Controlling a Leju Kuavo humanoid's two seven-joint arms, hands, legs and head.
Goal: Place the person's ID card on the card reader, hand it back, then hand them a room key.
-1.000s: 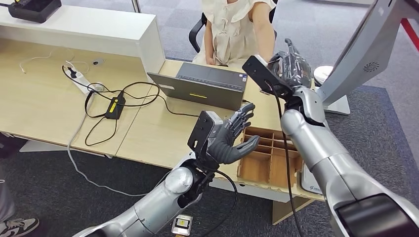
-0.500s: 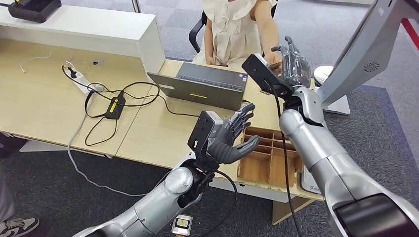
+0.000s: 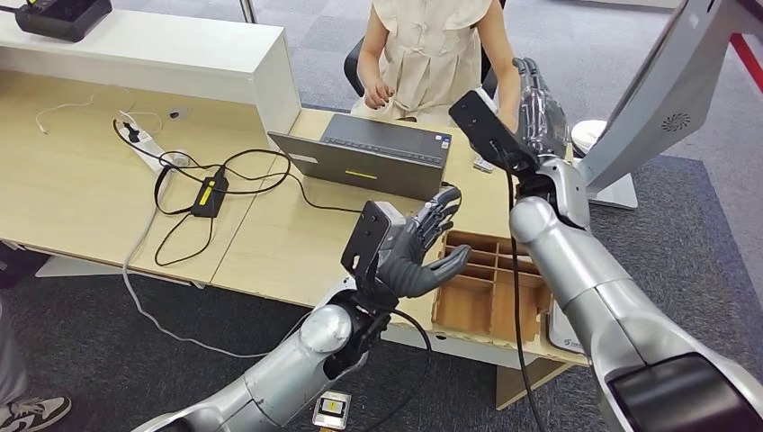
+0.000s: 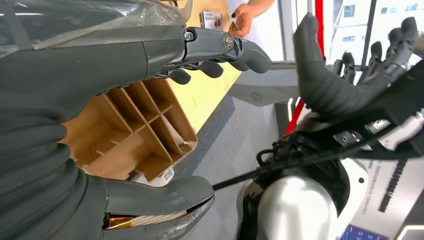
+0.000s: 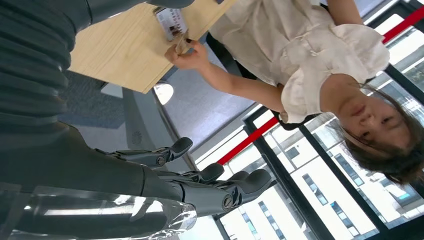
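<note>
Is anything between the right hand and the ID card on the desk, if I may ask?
Nothing visible: open air separates the open right hand from the ID card, though the person's hand is beside the card.

This is an office set up as a reception counter. A long light-wood desk [image 3: 81,193] runs across the room, with a raised white front ledge [image 3: 144,54] of the kind visitors stand or sit behind. A grey laptop [image 3: 364,162] lies on the desk, beside a white power strip [image 3: 148,148] and a tangle of black cables [image 3: 211,184] with a charger brick. A wooden divided organiser [image 3: 486,288] sits at the desk's near edge (its compartments look like slots for cards). A person [image 3: 432,49] sits opposite on a black office chair [image 3: 360,58]. Grey carpet tiles [image 3: 90,346] cover the floor, and tall glazed windows [image 5: 320,165] show neighbouring office blocks.
</note>
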